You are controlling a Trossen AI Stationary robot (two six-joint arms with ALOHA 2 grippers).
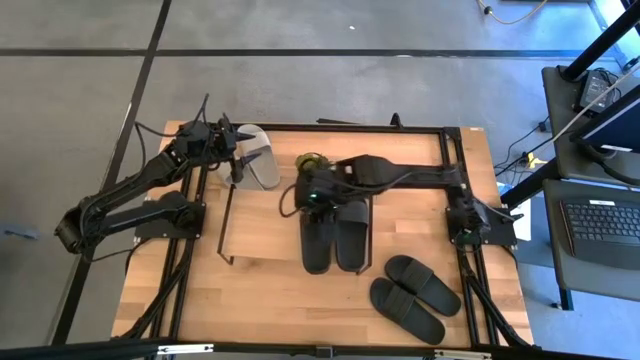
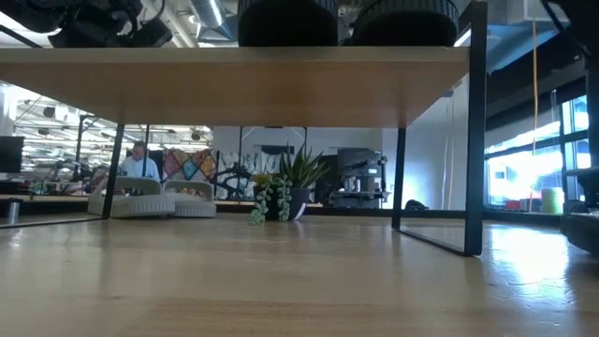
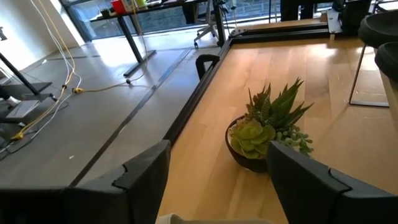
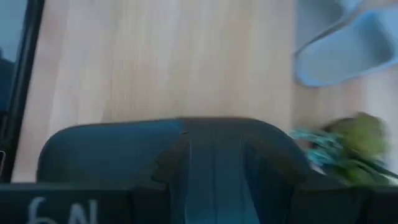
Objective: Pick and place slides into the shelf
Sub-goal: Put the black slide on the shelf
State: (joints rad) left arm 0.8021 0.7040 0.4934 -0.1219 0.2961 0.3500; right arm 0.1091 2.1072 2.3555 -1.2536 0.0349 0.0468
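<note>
Grey concrete floor surrounds the wooden table [image 1: 270, 290] in my high view, with desks and a keyboard off to the right. On it I see the shelf [image 1: 262, 225] near the middle, and two black slides [image 1: 337, 233] lying side by side on the shelf's right part. The right gripper [image 1: 322, 203] sits over the far end of those two, its arm reaching in from the right; from above I cannot tell how its fingers stand. Two more black slides [image 1: 415, 293] lie loose on the table, near and to the right, apart from the shelf. The left gripper [image 1: 240, 155] is at the far left corner, right over the pair of light slides [image 1: 256, 158], and a small potted plant [image 1: 311, 163] stands just right of them. In my low view I look under the shelf board [image 2: 234, 84]; the light slides [image 2: 154, 200] rest far off on the left, the plant [image 2: 281, 195] beside them, and black slides [image 2: 344, 21] sit on top of the board. My left wrist view shows the left fingers [image 3: 311, 180] spread wide with nothing between them, a pale sliver of a slide [image 3: 211, 218] at the frame's edge and the plant [image 3: 267, 127] ahead. The lower part of my right wrist view is filled by a black slide's strap [image 4: 186, 158] right at the camera, with a light slide [image 4: 348, 46] and the plant [image 4: 348, 146] beyond; whether the fingers pinch the strap I cannot tell.
</note>
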